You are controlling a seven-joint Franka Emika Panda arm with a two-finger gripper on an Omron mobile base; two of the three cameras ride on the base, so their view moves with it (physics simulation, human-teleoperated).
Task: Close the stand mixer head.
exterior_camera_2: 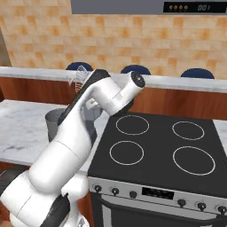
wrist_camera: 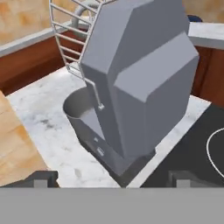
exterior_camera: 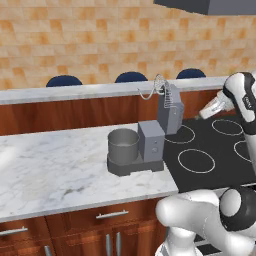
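I see a white marble counter beside a black cooktop with four rings, under an orange tile wall with three blue chair backs. One stand mixer head is tilted up behind its single bowl. My gripper's fingertips sit spread apart, just short of the head.

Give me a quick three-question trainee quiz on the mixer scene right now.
1. True or false: the mixer head is tilted up, whisk in the air.
2. The bowl sits on: A) cooktop B) mixer base C) bare counter
3. Fill in: right of the mixer lies a black ____.

Key: 1 true. 2 B. 3 cooktop.
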